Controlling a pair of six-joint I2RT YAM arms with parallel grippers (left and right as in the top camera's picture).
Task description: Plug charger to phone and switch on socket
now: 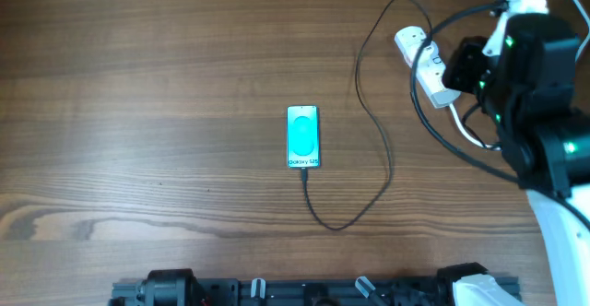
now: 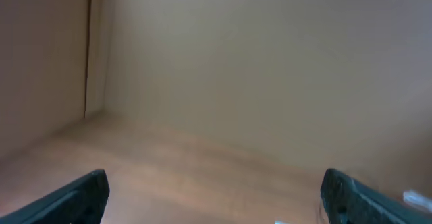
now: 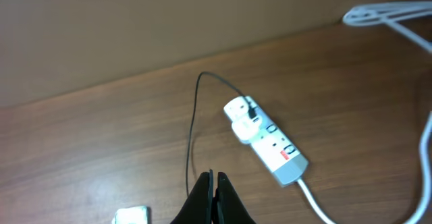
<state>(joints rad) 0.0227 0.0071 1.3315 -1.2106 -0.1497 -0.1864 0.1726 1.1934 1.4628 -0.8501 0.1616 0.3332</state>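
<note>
The phone (image 1: 302, 137) lies face up mid-table with its cyan screen lit; one corner shows in the right wrist view (image 3: 131, 216). The thin black charger cable (image 1: 385, 163) runs from the phone's near edge, loops right and goes up to a white plug block (image 3: 239, 113) seated in the socket (image 3: 270, 143). The socket (image 1: 427, 66) lies at the far right and shows red switch marks. My right gripper (image 3: 214, 182) is shut and empty, held above the table just short of the socket. My left gripper (image 2: 216, 197) is open and empty over bare wood.
The socket's thick white cord (image 3: 317, 200) trails toward the right edge. Loose white cables (image 3: 385, 13) lie at the far right. The right arm's body (image 1: 539, 85) hangs over the table's right side. A wall rises behind the table.
</note>
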